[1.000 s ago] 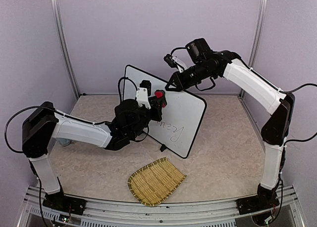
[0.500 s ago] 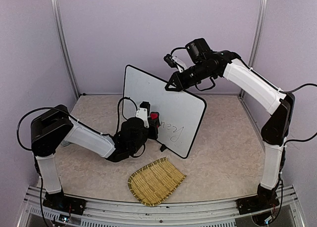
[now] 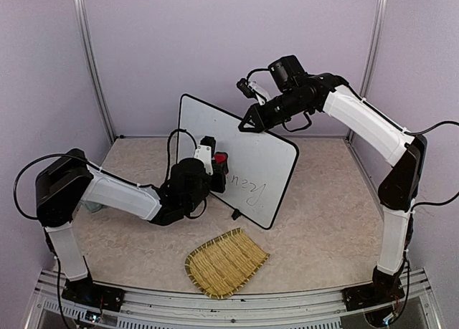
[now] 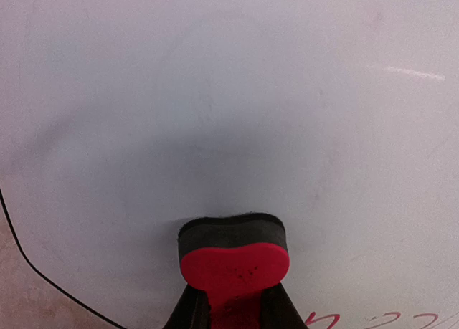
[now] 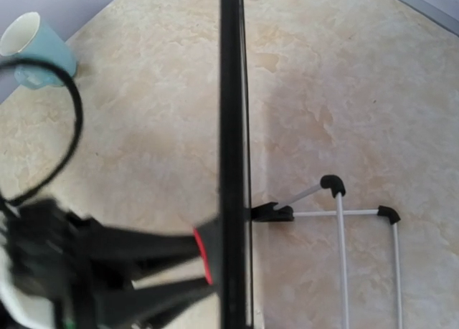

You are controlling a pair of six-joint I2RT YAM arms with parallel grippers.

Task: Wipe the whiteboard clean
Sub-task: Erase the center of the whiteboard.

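Left wrist view: the left gripper [image 4: 233, 311], at the bottom centre, has its fingers clamped on a red eraser [image 4: 234, 263], whose dark felt is pressed flat against the whiteboard [image 4: 229, 92]. Top view: the right gripper [image 3: 248, 125], above centre, is closed on the board's upper rim. The board stands tilted in the middle of the table [image 3: 323, 221], with handwriting [image 3: 251, 188] on its lower part. A straw mat [image 3: 226, 263] lies below it, apart
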